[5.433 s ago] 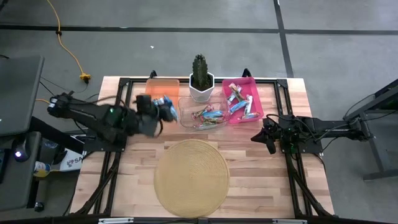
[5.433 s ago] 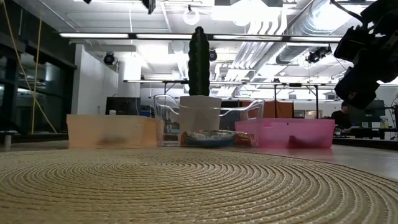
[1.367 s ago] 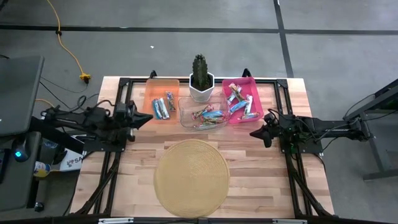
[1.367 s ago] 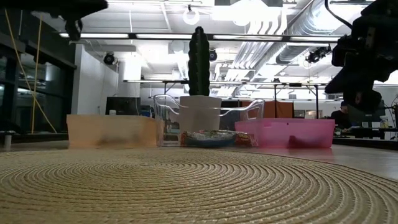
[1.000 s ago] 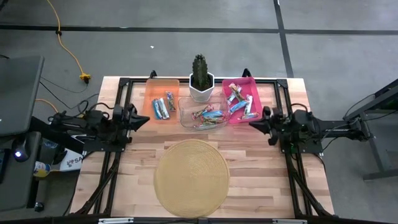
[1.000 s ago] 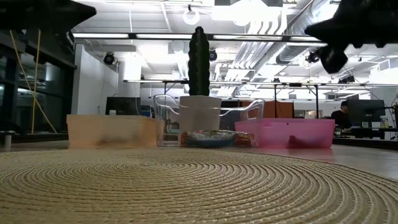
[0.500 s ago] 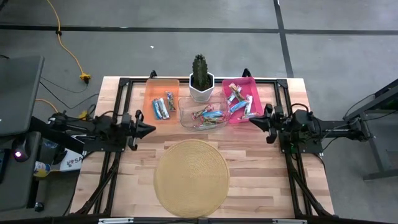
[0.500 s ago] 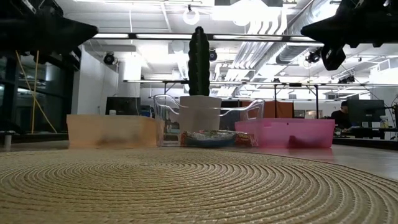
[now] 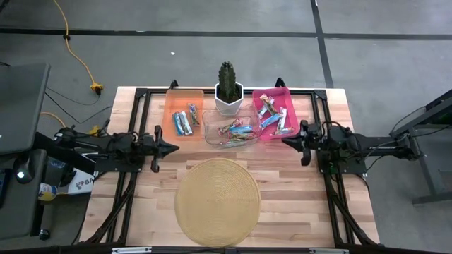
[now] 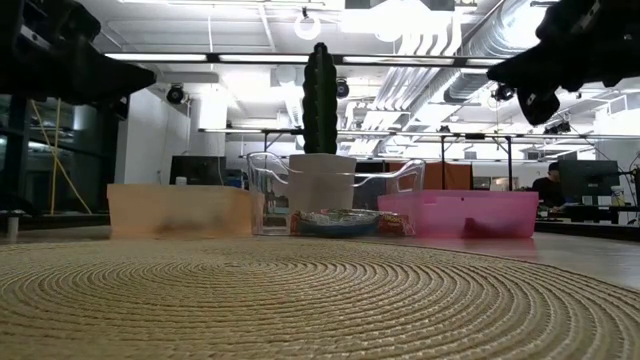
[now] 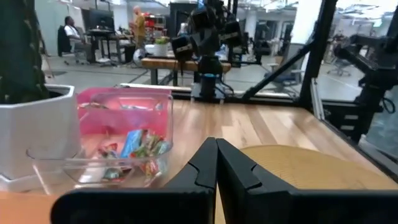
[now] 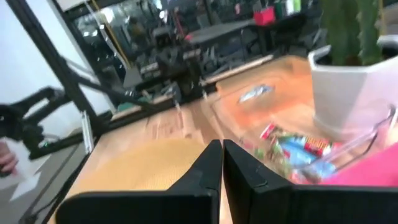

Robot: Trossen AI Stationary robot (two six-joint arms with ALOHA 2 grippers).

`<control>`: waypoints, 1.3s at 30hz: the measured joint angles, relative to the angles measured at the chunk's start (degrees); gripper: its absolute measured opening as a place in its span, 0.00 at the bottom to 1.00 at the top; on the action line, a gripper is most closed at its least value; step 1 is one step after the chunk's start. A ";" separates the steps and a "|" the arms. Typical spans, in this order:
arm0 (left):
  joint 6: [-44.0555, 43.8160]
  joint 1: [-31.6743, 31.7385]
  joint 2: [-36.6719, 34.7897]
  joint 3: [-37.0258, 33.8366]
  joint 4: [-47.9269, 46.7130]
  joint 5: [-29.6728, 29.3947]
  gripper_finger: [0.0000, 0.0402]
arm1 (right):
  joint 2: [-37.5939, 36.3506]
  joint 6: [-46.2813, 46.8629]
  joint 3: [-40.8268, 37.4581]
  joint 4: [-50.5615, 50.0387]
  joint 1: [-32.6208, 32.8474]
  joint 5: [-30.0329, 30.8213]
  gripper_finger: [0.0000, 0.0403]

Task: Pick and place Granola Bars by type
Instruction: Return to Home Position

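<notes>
Granola bars lie in three bins at the table's far side. A few blue-and-white ones are in the orange bin (image 9: pixel 185 120), several mixed ones in the clear bin (image 9: pixel 231 131), and several in the pink bin (image 9: pixel 274 116). My left gripper (image 9: pixel 174 147) is shut and empty; it hovers near the table's left side, nearer than the orange bin, pointing right. My right gripper (image 9: pixel 284 141) is shut and empty, just nearer than the pink bin's near right corner, pointing left. The left wrist view shows bars in the clear bin (image 11: pixel 134 146); the right wrist view shows them too (image 12: pixel 292 152).
A cactus in a white pot (image 9: pixel 227 88) stands behind the clear bin. A round woven mat (image 9: pixel 217 201) covers the table's near middle. Black frame rails (image 9: pixel 127 190) run along both table sides. People show far off in the room in the left wrist view (image 11: pixel 68 34).
My left gripper has moved toward the table's near edge, away from the orange bin, and is now shut. It has put a bar in the orange bin; the bins have kept their places.
</notes>
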 joint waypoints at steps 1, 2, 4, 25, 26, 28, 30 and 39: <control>0.02 0.00 0.21 -0.02 -0.01 -0.28 0.00 | 0.00 0.46 0.00 -0.85 0.00 -0.60 0.00; 0.01 0.00 0.37 -0.02 -0.05 -0.95 0.00 | 0.00 0.49 0.00 -1.96 0.00 -0.82 0.00; 0.00 0.00 0.60 -0.02 0.02 -2.38 0.00 | 0.00 -0.13 0.00 -4.32 -0.01 -1.45 0.00; -0.52 0.00 0.58 -0.09 0.28 -3.20 0.00 | 0.15 -4.83 -8.61 16.59 -0.04 -1.59 0.00; -0.53 0.00 0.58 -0.09 0.30 -3.20 0.00 | 0.11 -4.46 -8.55 16.89 -0.06 -0.78 0.00; -0.52 0.00 0.58 -0.09 0.28 -3.19 0.00 | -0.11 -4.50 -8.55 17.08 -0.04 0.04 0.00; -0.52 0.00 0.58 -0.09 0.28 -3.21 0.00 | 0.01 -4.95 -8.55 16.72 -0.04 0.49 0.00; -0.54 0.00 0.58 -0.09 0.27 -3.19 0.00 | 0.07 -4.87 -8.55 16.67 -0.04 1.30 0.00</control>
